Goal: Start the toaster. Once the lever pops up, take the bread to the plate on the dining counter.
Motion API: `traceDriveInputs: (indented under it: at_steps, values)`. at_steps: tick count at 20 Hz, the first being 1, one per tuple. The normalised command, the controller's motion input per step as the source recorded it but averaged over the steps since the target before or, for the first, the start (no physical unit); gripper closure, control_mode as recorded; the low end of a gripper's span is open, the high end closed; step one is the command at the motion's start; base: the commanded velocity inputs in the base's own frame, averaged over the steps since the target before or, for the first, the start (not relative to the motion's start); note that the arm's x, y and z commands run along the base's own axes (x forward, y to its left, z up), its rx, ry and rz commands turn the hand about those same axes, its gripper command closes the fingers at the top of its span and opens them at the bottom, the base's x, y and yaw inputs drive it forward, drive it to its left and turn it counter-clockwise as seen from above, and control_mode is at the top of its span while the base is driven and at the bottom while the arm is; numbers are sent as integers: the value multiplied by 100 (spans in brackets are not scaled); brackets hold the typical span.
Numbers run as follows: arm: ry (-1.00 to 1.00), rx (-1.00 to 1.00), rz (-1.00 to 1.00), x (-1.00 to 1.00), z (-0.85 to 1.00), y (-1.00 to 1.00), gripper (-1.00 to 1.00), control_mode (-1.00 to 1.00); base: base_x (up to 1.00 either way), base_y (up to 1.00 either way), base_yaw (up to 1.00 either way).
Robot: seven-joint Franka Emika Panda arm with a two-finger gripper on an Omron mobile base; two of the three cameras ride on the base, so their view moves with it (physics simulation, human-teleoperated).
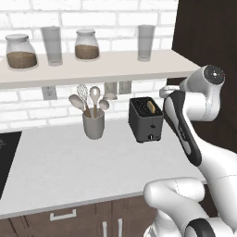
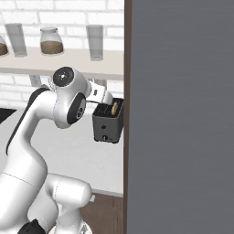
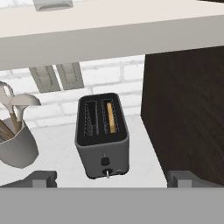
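Observation:
A dark grey toaster (image 1: 146, 121) (image 2: 108, 124) (image 3: 103, 136) stands on the white worktop against the brick wall. A tan slice of bread (image 3: 111, 117) (image 1: 152, 107) (image 2: 114, 109) sits upright in its right slot. On its narrow front face are a dark lever (image 3: 105, 161) and a small pale knob (image 3: 108, 173). My gripper (image 3: 111, 180) hovers above and in front of the toaster, open, its fingertips (image 3: 41, 179) wide apart with nothing between them. The plate and the dining counter are out of view.
A grey crock of utensils (image 1: 93, 123) (image 3: 15, 146) stands left of the toaster. A shelf (image 1: 97, 69) with jars and glasses hangs low above it. A tall dark cabinet (image 3: 183, 109) (image 2: 183, 114) rises close on the toaster's right. A black cooktop (image 1: 7, 155) lies far left.

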Motion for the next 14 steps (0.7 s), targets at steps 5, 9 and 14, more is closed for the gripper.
traceDriveInputs:
  at_steps: [5,9,14]
  values:
    - [0,0,0,0,0,0,-100,-100,0,0,0]
    - [0,0,0,0,0,0,-100,-100,0,0,0]
    - [0,0,0,0,0,0,-100,-100,0,0,0]
